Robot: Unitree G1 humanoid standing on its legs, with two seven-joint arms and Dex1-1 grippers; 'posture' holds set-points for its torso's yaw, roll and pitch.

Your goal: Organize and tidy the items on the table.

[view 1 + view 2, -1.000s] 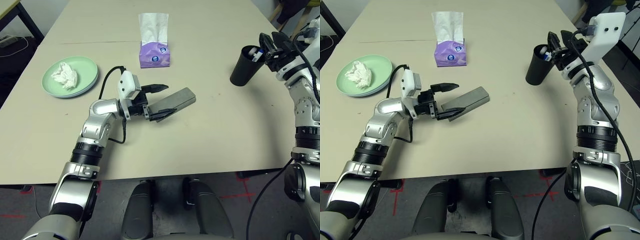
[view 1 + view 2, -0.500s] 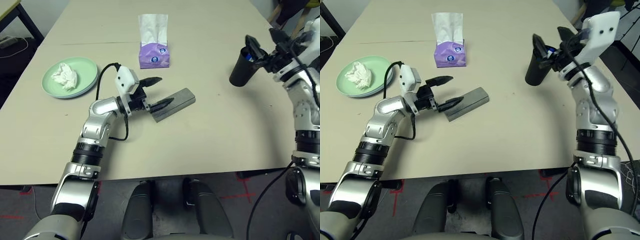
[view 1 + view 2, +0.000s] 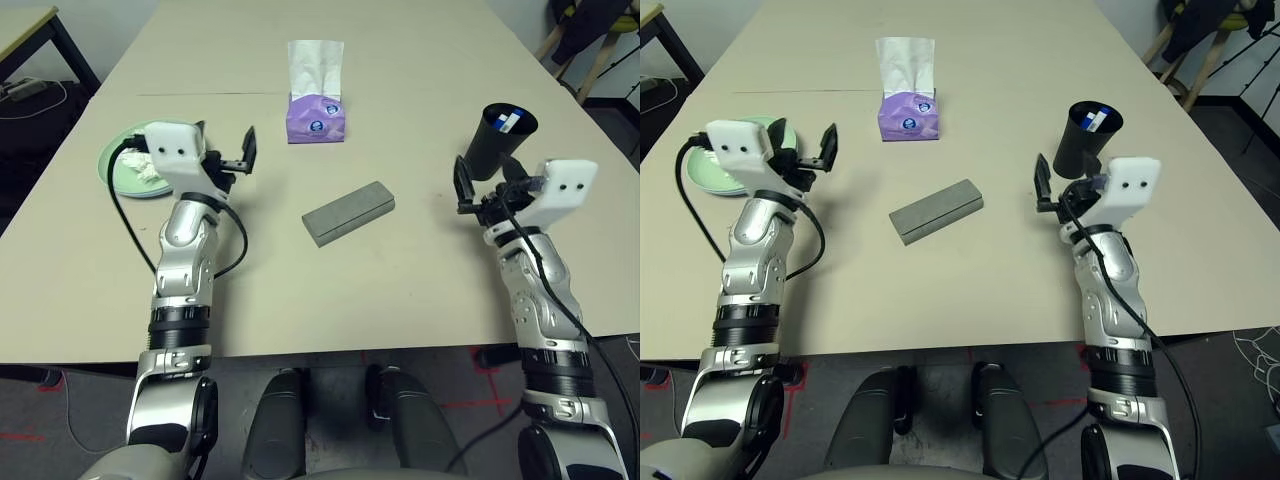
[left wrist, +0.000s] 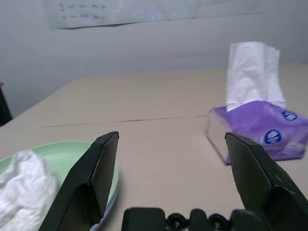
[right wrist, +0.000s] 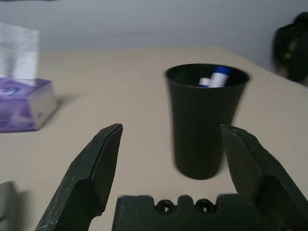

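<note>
The grey glasses case (image 3: pixel 348 211) lies flat mid-table (image 3: pixel 420 270), with no gripper touching it. My left gripper (image 4: pixel 173 144) stands open and raised beside the pale green plate (image 3: pixel 112 170), which holds crumpled white tissue (image 4: pixel 21 178); my wrist covers part of the plate. The black cup (image 3: pixel 497 140) stands upright at the right with the white marker pen (image 3: pixel 508 121) inside. My right gripper (image 5: pixel 168 139) is open just short of the cup, pointing at it without touching.
A purple tissue box (image 3: pixel 317 108) with a white sheet sticking up stands behind the case. A smaller desk (image 3: pixel 25 20) is off the far left corner and a chair (image 3: pixel 590 40) off the far right. The table's front edge runs just before my elbows.
My left gripper let go of the case, which now lies flat, and drew back left toward the plate. My right gripper released the cup, now upright, and pulled back toward me.
</note>
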